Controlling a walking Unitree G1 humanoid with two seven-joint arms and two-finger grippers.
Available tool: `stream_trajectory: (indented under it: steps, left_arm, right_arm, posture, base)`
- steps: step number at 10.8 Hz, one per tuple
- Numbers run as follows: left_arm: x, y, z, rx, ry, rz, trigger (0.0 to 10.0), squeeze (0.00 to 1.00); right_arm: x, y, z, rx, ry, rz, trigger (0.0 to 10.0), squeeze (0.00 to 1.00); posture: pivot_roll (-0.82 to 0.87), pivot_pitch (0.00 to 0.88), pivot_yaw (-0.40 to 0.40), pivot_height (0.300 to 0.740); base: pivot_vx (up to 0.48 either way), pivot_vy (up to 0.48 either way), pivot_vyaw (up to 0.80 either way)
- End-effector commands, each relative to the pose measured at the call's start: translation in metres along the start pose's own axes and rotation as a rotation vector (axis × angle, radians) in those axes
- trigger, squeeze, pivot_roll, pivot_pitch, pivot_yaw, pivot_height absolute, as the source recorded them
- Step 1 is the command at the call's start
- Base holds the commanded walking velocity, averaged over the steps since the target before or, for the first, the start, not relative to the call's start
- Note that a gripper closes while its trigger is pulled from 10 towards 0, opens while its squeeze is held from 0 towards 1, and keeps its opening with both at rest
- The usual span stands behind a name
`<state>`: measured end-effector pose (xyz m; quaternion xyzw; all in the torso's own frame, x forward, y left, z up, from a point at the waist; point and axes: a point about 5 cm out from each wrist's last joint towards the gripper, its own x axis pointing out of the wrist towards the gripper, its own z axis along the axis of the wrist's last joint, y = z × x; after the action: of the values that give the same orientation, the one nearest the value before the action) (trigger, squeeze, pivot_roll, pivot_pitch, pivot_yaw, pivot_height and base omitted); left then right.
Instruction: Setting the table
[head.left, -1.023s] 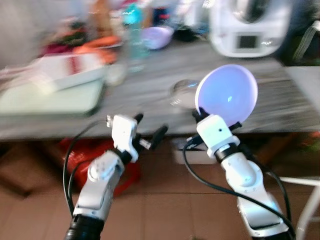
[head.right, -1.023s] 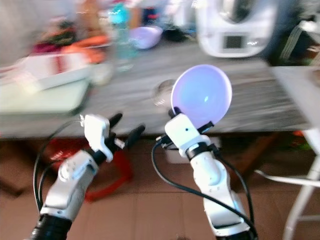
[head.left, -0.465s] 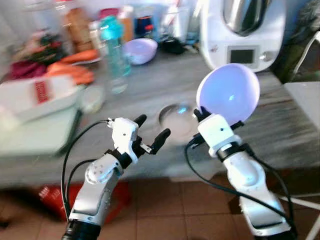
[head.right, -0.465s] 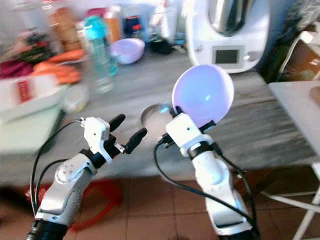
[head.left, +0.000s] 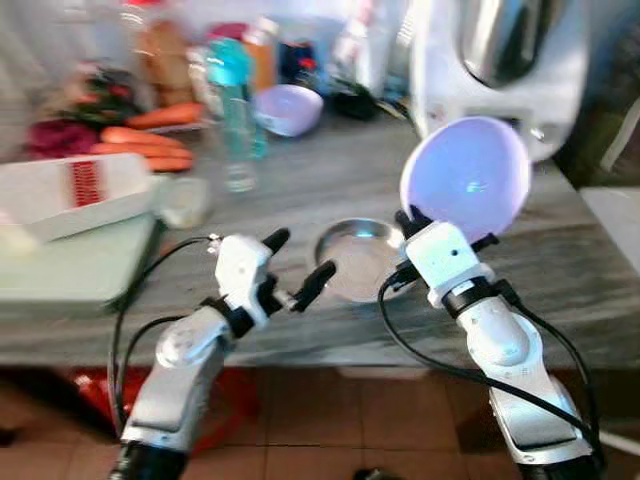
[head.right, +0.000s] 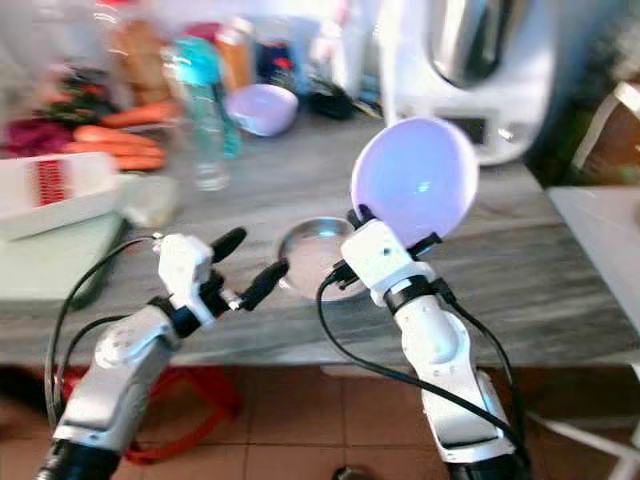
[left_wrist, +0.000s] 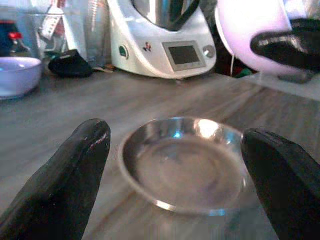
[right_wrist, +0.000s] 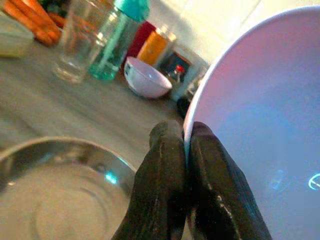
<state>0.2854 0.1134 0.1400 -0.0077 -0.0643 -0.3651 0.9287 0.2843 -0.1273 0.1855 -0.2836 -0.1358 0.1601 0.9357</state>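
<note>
My right gripper (head.left: 412, 218) is shut on the rim of a pale lilac bowl (head.left: 466, 180), held upright on edge above the grey wooden counter (head.left: 300, 185). The bowl (right_wrist: 260, 120) and the closed fingers (right_wrist: 167, 165) also show in the right wrist view. A shallow steel dish (head.left: 358, 258) lies on the counter between the arms, near the front edge. My left gripper (head.left: 296, 262) is open, just left of the dish and a little higher than it; in the left wrist view the dish (left_wrist: 182, 162) sits framed between its two fingertips (left_wrist: 75, 165).
A white kitchen machine (head.left: 500, 60) stands at the back right. A second lilac bowl (head.left: 288, 107), a teal bottle (head.left: 232, 90), a glass (head.left: 240, 165), carrots (head.left: 140, 145) and a white grater box (head.left: 75, 190) on a pale green board (head.left: 70, 265) fill the left side.
The camera has come closer to the counter, so the dish now lies nearer between the arms. The right gripper still holds the lilac bowl; the left gripper stays open.
</note>
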Motion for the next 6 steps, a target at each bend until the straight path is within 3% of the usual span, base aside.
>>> stream_trajectory:
  steps: [1, 3, 5, 6]
  left_arm:
    - [-0.003, -0.003, 0.002, 0.023, 0.005, -0.041, 10.0, 0.0]
    - [-0.013, 0.001, 0.002, 0.04, 0.038, -0.092, 10.0, 0.0]
    - [-0.02, 0.0, -0.003, -0.054, 0.085, -0.134, 10.0, 0.0]
    - [-0.021, -0.001, -0.004, -0.006, 0.094, -0.169, 10.0, 0.0]
  right_arm:
    - [0.002, -0.005, 0.002, -0.004, -0.017, 0.012, 10.0, 0.0]
    - [0.012, -0.007, 0.002, 0.032, -0.04, 0.12, 10.0, 0.0]
    - [0.031, 0.005, 0.008, 0.072, -0.056, 0.288, 10.0, 0.0]
    - [0.044, 0.01, 0.011, 0.138, -0.075, 0.343, 10.0, 0.0]
  posture:
    - [-0.1, 0.108, 0.012, 0.74]
    - [-0.1, 0.109, 0.012, 0.74]
    - [-0.09, 0.124, 0.022, 0.74]
    - [-0.09, 0.124, 0.022, 0.74]
  base:
    - [0.0, 0.0, 0.0]
    - [0.0, 0.0, 0.0]
    - [0.0, 0.0, 0.0]
    - [0.0, 0.0, 0.0]
